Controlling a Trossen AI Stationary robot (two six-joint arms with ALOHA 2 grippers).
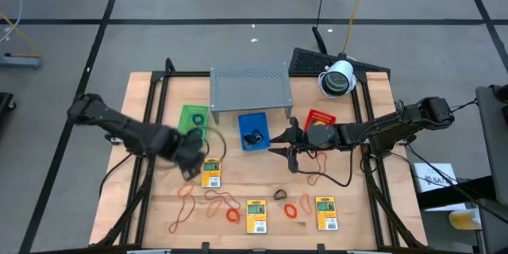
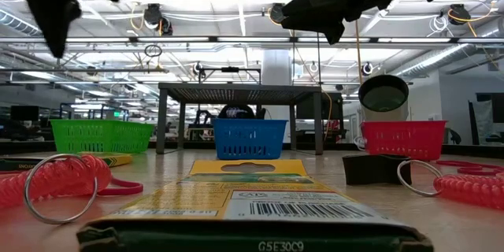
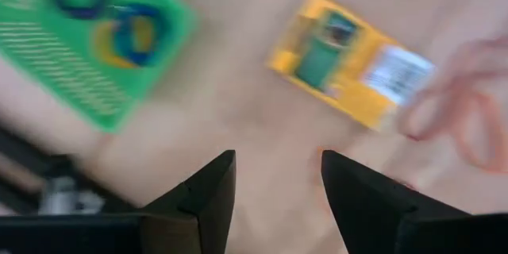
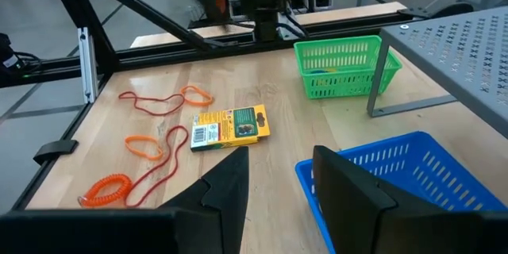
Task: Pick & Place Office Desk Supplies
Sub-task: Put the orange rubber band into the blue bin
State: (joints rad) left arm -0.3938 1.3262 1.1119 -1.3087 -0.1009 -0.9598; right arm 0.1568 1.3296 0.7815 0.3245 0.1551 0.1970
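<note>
Three yellow packets (image 1: 210, 173) (image 1: 255, 216) (image 1: 325, 213) lie flat on the wooden table among thin orange-red rubber bands (image 1: 186, 206), orange coils (image 1: 232, 214) and a dark clip (image 1: 280, 194). My left gripper (image 1: 190, 159) points down, open and holding nothing, between the green tray (image 1: 193, 117) and the nearest packet (image 3: 349, 59). Blue and yellow rings (image 3: 131, 36) lie in the green tray. My right gripper (image 1: 290, 144) hovers open, nothing between its fingers, beside the blue tray (image 1: 254, 131).
A grey perforated shelf (image 1: 248, 87) stands at the back, behind the blue tray. A red tray (image 1: 320, 119) sits right of the blue one, which holds dark items (image 1: 254, 137). A white bin (image 1: 338, 78) stands tilted at the back right. Black frame rails line both table sides.
</note>
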